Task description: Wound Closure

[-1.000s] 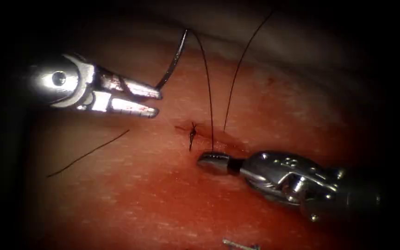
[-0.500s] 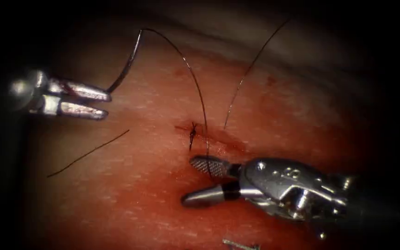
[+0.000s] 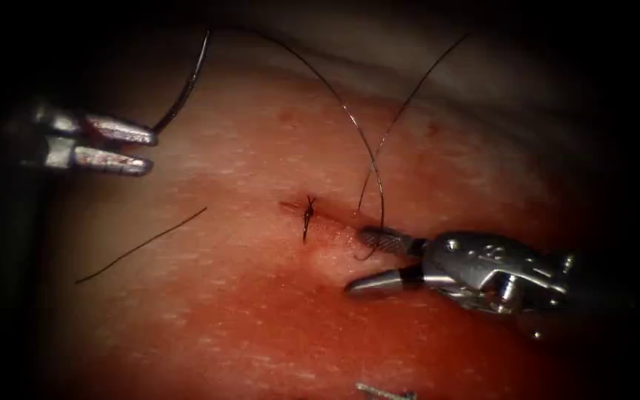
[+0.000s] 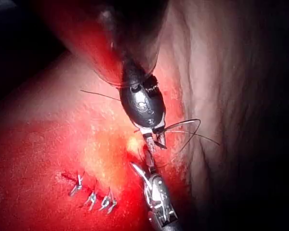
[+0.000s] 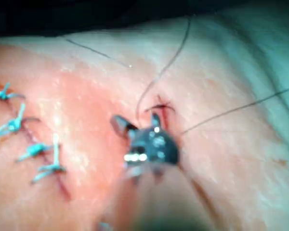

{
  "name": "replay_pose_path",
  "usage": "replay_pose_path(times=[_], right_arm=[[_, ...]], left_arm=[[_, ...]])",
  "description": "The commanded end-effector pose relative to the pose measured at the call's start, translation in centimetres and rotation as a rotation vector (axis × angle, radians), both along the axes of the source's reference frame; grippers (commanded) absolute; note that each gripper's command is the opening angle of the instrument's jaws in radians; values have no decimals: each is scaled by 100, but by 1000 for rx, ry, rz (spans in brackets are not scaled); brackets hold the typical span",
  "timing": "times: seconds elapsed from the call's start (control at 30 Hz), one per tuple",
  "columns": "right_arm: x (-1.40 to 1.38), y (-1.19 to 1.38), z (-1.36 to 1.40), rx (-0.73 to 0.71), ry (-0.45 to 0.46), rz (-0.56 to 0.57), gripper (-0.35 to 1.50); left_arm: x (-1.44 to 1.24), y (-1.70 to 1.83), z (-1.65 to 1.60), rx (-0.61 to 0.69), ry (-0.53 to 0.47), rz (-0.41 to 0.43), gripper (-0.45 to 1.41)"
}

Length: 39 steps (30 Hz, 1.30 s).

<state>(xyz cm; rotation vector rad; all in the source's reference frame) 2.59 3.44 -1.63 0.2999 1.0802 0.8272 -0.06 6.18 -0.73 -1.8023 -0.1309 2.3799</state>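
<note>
My left hand [image 3: 150,152] grips the curved needle [image 3: 187,81] near its tip, clear of the tissue [image 3: 261,311] and now carried farther to the left of the cut [image 3: 327,215] than a second ago, drawing the thread [image 3: 335,96] into a long arc. My right hand [image 3: 357,259], clamped a second ago, now gapes wide at the cut's right end, holding nothing, the thread looping beside its upper jaw. One tied knot [image 3: 309,211] sits on the cut.
</note>
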Motion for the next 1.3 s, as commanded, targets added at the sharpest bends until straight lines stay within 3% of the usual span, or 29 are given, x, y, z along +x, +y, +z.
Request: replay_pose_path(times=[0.03, 0.1, 0.13, 0.17, 0.43, 0.93, 1.2, 1.23, 1.27, 1.3], right_arm=[[8, -3, 13, -2, 1, -6, 128], [7, -7, 16, 21, 38, -35, 76], [7, -7, 16, 21, 38, -35, 76], [4, -11, 12, 35, 54, -47, -35], [-4, -16, -4, 85, 46, 17, -35], [17, -38, -55, 125, 114, -49, -35], [24, -39, -60, 102, 115, -64, -35], [23, -31, -59, 72, 125, -48, 49], [22, -28, -59, 55, 115, -32, 86], [22, -28, -59, 55, 115, -32, 86]], left_arm=[[-5, -4, 7, 2, 0, 0, -35], [-6, -5, 8, 1, 3, -3, -35], [-6, -5, 8, 1, 3, -3, -35], [-7, -6, 9, 0, 4, -4, -35], [-12, -10, 18, -6, 2, -1, -35], [-11, -10, 21, -8, 3, 0, -35], [-10, -11, 21, -8, 1, 2, -35], [-9, -12, 22, -9, 1, 3, -35], [-9, -12, 23, -4, -1, 0, -35], [-9, -12, 23, -4, -1, 0, -35]])
